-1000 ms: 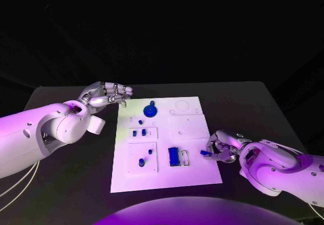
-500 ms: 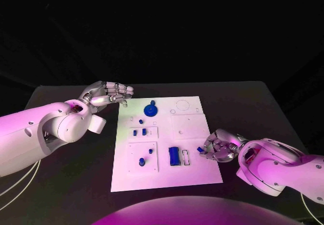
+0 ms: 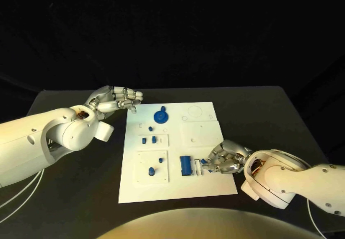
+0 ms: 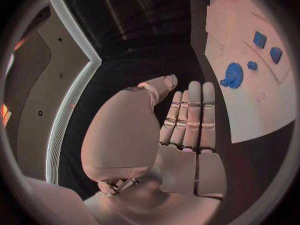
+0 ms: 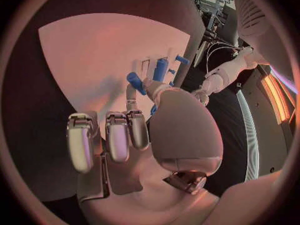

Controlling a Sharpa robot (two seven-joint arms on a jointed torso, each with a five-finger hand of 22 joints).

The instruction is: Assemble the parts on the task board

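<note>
The task board (image 3: 176, 152) is lying flat in the middle of the dark worktop (image 3: 273, 119). It is a white plate with small blue parts on it. A round blue gear (image 3: 160, 117) is sitting near the far end of the board. Closer to the robot, a long blue bar (image 3: 185, 165) is standing in a slot, and two small blue blocks (image 3: 147, 140) are sitting in a square frame on the left side. A small blue peg (image 3: 151, 172) is sitting in the near-left frame.

The right hand (image 3: 224, 158) is reaching over the near right part of the board, just beside the long blue bar. Its fingers are curled in, and it is pinching a small blue piece (image 5: 135, 83) between the thumb and a finger.

The left hand (image 3: 115, 102) is hanging over the worktop just beside the far left corner of the board, not touching it. In the left wrist view its fingers (image 4: 190, 115) are lying straight and close together, and it is holding nothing.
</note>
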